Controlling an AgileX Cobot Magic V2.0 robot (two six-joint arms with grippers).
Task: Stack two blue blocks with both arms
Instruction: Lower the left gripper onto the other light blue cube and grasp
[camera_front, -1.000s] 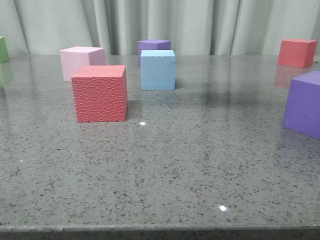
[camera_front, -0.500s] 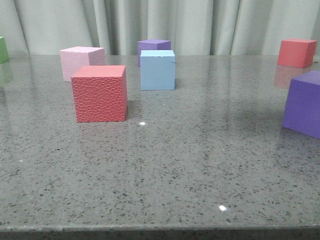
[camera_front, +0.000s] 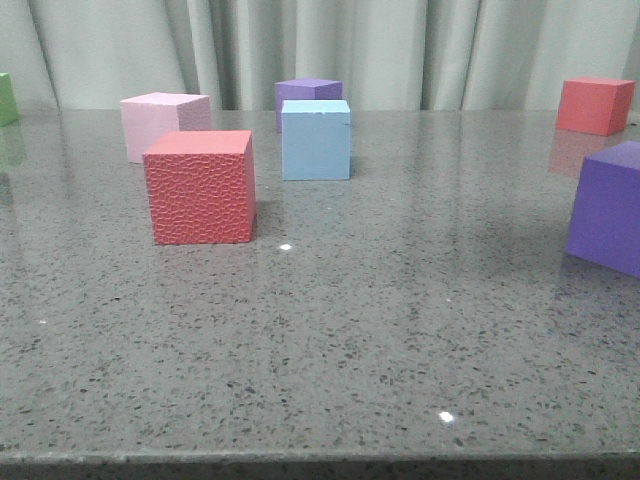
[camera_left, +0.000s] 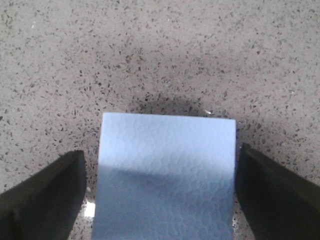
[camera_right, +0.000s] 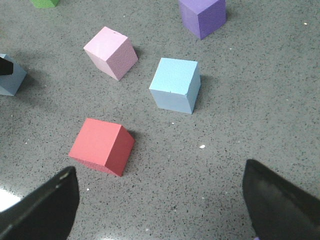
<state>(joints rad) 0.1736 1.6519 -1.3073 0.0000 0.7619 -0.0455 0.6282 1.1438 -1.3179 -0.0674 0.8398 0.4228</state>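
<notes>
In the front view, the speckled grey tabletop (camera_front: 330, 330) is seen with a pale blue block (camera_front: 316, 140) standing at about twelve o'clock from its centre; a purple cube (camera_front: 308, 97) sits just behind it, a red cube (camera_front: 200, 187) is at ten o'clock and nearer the camera, and a pink cube (camera_front: 163, 124) lies behind the red one; a second red cube (camera_front: 595, 105) is at two o'clock, a larger-looking purple cube (camera_front: 607, 208) at three o'clock, and a green cube (camera_front: 7, 98) is cut by the edge at ten o'clock. Compared with the two earlier front pictures nothing has shifted: every cube keeps its place, and neither arm is seen here.

In the left wrist view, the left pincer (camera_left: 160, 192) is seen spread around a second blue block (camera_left: 165, 175); a narrow strip of tabletop shows between each finger and the block's sides, so the block is bracketed but not yet gripped, and it appears to rest on the tabletop.

In the right wrist view, the right pincer (camera_right: 162, 205) is held wide apart and empty, high above the cubes; the first blue block (camera_right: 175, 85) lies at about twelve o'clock from it, well apart; the other blue block (camera_right: 11, 75) is glimpsed at ten o'clock with a dark fingertip beside it.

Since the scene is unchanged, the stacking is judged barely begun; closure of the left pincer seems the step in hand.
</notes>
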